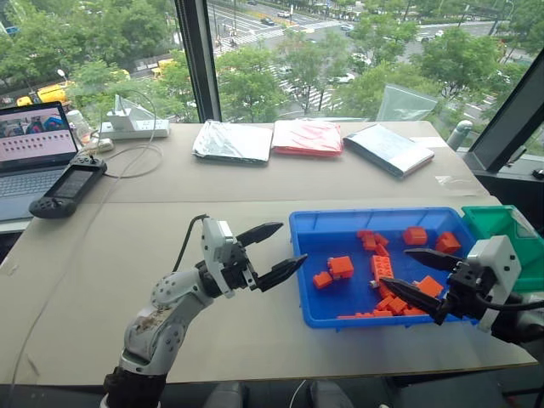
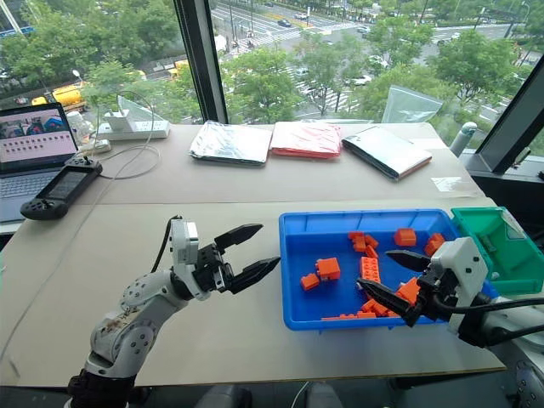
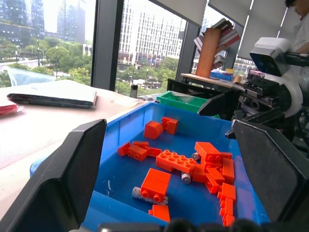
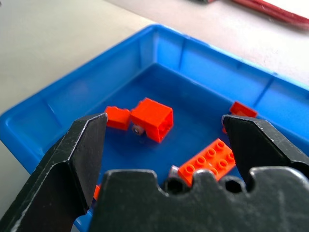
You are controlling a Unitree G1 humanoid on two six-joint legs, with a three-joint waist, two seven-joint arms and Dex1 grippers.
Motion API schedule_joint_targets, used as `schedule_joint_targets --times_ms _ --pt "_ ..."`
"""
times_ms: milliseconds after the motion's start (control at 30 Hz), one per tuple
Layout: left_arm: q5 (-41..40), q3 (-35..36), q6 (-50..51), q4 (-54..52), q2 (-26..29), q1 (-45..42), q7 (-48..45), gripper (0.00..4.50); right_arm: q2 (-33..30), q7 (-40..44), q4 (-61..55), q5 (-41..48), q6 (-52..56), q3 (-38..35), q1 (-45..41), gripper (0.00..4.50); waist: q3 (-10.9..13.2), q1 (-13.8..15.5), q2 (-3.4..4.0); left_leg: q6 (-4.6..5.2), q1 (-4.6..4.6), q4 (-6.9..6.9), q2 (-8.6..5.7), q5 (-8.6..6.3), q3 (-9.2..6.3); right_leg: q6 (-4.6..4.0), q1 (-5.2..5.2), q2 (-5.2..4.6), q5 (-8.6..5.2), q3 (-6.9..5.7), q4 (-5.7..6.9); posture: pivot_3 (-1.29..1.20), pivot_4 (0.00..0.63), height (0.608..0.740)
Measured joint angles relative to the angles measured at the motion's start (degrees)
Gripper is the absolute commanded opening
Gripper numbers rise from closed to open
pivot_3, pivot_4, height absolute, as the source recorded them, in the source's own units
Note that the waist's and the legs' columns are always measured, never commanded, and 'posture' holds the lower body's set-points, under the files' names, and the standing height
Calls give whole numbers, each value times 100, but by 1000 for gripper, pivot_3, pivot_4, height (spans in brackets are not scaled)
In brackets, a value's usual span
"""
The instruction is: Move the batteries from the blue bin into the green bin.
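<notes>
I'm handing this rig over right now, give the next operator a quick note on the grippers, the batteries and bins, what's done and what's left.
Left gripper: open, empty, above the table beside the blue bin.
Right gripper: open, empty, over the blue bin's near right part.
Batteries: one lies half under an orange brick, another is wedged among the bricks; more may be hidden.
Green bin: at the blue bin's far right corner; I can't tell what it holds.
Done: no transfer I can confirm.
Left: pick the batteries out and drop them in the green bin.

Left pincer: two pointed black fingers; white block behind it; black cable; grey-white jointed arm; right pincer likewise.
</notes>
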Motion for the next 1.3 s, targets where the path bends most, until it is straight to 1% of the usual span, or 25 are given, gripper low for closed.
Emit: schedule_joint_targets --times_ms 67,133,233,433,667,833,1100,1300 --pt "42 -80 -47 14 32 16 -121 4500 -374 -272 323 -151 557 15 -246 4419 0 0 1 0 -1 0 -1 0 0 -1 -1 -3 1 1 -2 0 150 740" --pt "62 -120 -58 24 34 29 -175 4500 -612 -496 566 -190 1060 32 -517 4419 0 0 1 0 -2 -1 1 0 0 -2 -1 0 1 1 -3 0 150 740" --pt "103 -216 -98 49 23 35 -211 4500 -873 -593 580 -203 1532 185 -642 4419 0 0 2 3 -4 -4 3 -1 0 -2 -1 3 1 -1 -8 0 150 740" --pt "99 -237 -129 89 -33 -9 -182 4500 -992 -643 580 -271 2153 950 -807 4419 0 -1 2 6 -11 -2 1 -3 -3 2 -2 -2 3 -1 -20 0 150 740" --pt "100 -241 -129 95 -42 -32 -171 4500 -1480 -494 662 -463 2329 1050 -896 4419 -1 7 5 7 -12 -3 2 -4 -1 2 -1 -1 3 -3 -26 0 150 740" --pt "99 -245 -121 95 -65 -31 -137 4500 -1489 -370 955 -593 2327 1065 -939 4419 -1 8 5 7 -12 -3 2 -4 0 3 -1 0 3 -3 -26 0 150 740" --pt "100 -255 -85 96 -59 -29 -125 4500 -1225 -259 1493 -588 2340 1333 -1408 4419 -1 -3 5 7 -12 -3 2 -4 -1 2 -1 1 4 -2 -26 0 150 740" --pt "100 -254 -29 95 -58 -14 -55 4500 -1152 -133 1595 -579 2438 1392 -1525 4419 -1 1 6 7 -12 -3 2 -4 -2 2 -1 0 4 -2 -26 0 150 740"
